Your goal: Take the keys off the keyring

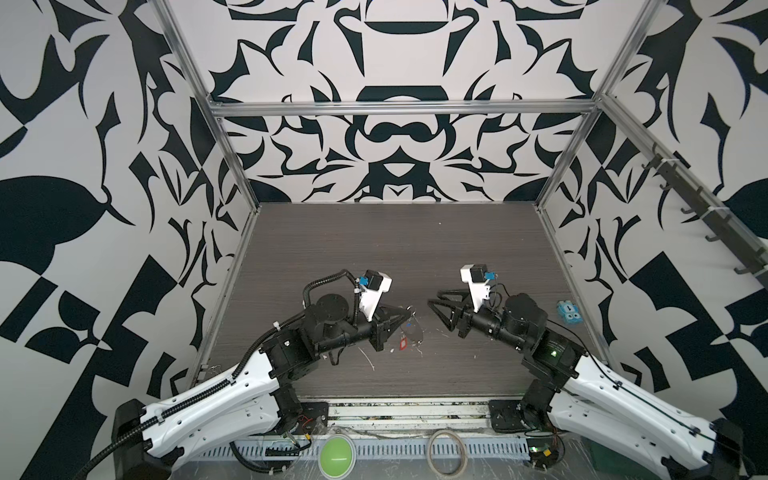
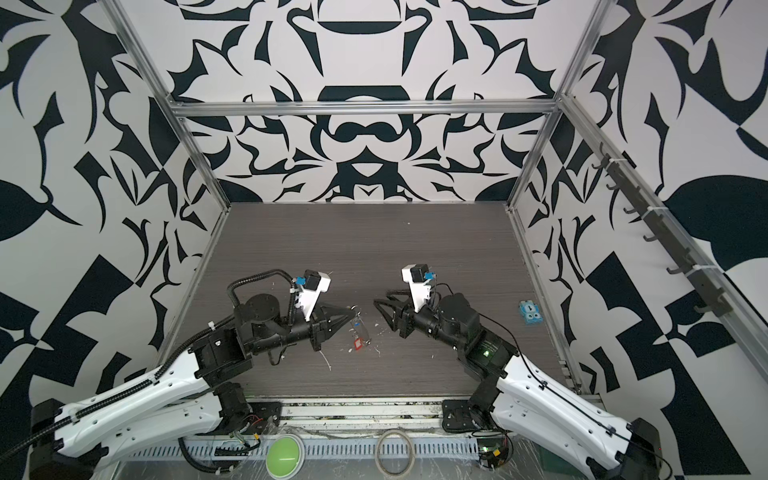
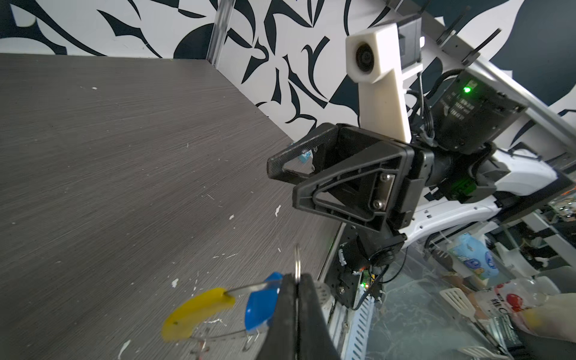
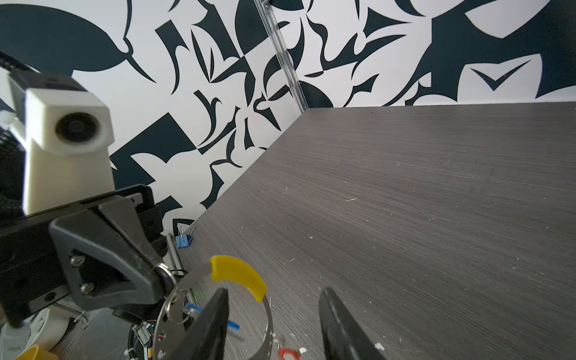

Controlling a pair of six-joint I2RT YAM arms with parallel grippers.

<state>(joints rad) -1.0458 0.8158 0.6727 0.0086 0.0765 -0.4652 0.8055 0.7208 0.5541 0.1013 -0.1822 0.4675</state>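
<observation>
Left gripper (image 3: 297, 282) pinches a small split ring (image 3: 298, 261); right gripper (image 3: 283, 177) hangs half-open, empty. The keyring (image 4: 268, 321) looks light, springy, slippery: grip its yellow sleeve (image 4: 238, 274).

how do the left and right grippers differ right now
The left gripper is shut, pinching a small silver ring at the keyring; the right gripper is open and empty. The left gripper is at the keyring; the right gripper is apart from it. Both are black and face each other.
</observation>
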